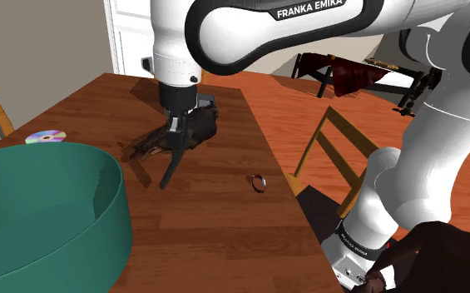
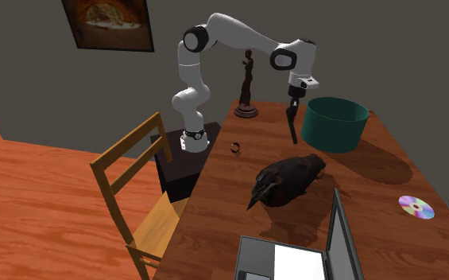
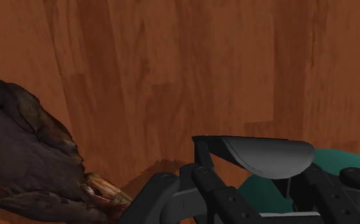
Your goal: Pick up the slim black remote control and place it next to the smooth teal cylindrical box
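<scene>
My gripper (image 1: 175, 123) is shut on the upper end of a slim black remote (image 1: 171, 161), which hangs slanted, its lower tip just above the wooden table (image 1: 216, 225). The second exterior view has the gripper (image 2: 293, 97) and remote (image 2: 292, 123) just left of the teal cylindrical box (image 2: 335, 123). That box (image 1: 42, 216) stands large at the shoulder view's lower left. In the wrist view the remote's end (image 3: 261, 153) sits clasped in the gripper (image 3: 261, 188), and the teal box (image 3: 341, 159) peeks out behind it.
A dark bird figure (image 1: 190, 131) (image 2: 286, 179) (image 3: 25, 159) lies on the table close to the gripper. A small ring (image 1: 259, 182), a CD (image 1: 46, 136), a dark statuette (image 2: 247, 83) and a laptop (image 2: 294, 254) also occupy the table. A wooden chair (image 2: 135, 191) stands beside it.
</scene>
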You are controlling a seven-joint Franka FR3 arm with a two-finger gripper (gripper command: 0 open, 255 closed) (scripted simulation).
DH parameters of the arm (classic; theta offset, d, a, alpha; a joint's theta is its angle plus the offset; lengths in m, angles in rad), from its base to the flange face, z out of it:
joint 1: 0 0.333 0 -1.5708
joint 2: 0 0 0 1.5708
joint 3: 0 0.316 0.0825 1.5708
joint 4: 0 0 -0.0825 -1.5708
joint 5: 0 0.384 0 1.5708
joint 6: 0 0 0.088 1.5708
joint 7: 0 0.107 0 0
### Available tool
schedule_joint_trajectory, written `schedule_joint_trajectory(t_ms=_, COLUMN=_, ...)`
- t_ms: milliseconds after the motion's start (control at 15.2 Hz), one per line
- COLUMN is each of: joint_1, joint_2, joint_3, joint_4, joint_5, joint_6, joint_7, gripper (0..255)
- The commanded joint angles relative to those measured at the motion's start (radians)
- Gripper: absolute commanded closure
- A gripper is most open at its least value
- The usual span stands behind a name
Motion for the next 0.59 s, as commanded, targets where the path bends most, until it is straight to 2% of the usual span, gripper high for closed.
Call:
schedule_joint_trajectory(t_ms=0, joint_1=0.0, joint_2=0.004, joint_3=0.0, joint_4=-0.024, joint_5=-0.001, joint_6=0.028, joint_7=0.002, gripper=255)
schedule_joint_trajectory(t_ms=528, joint_1=0.001, joint_2=0.033, joint_3=0.001, joint_4=-0.099, joint_5=-0.011, joint_6=0.131, joint_7=0.011, gripper=255)
